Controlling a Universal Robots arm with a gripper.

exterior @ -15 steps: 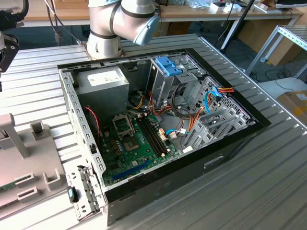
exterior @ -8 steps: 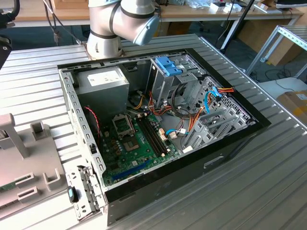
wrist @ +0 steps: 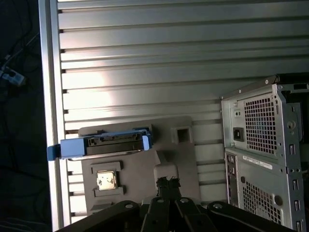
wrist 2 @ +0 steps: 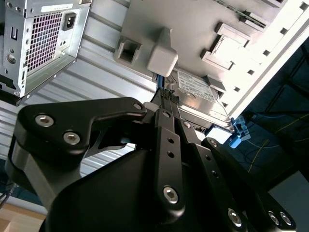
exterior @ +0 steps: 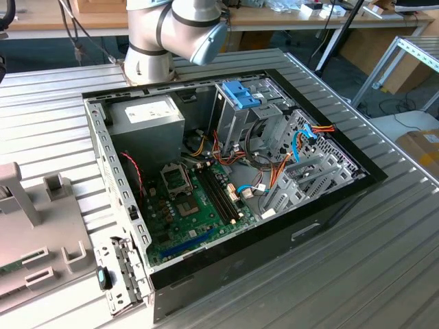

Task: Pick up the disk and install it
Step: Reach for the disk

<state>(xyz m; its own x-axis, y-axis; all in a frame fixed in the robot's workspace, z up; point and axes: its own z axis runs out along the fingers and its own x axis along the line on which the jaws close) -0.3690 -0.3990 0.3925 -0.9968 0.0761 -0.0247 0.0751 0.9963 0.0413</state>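
Pincer (wrist: 167, 182), pressed together and empty, is being held over the holder (wrist: 135, 174); disk (wrist: 113, 143) is being propped there on edge, offset sideways, long axis along counter (wrist: 145, 72) ribs.

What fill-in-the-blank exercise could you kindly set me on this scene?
1. The rails framing the disk are ___.
2. The label on the disk is ___.
3. In the exterior view, the board inside the open computer case is ___.
4. The computer case lies on a ribbed metal ___.
Missing words: blue; white; green; table.
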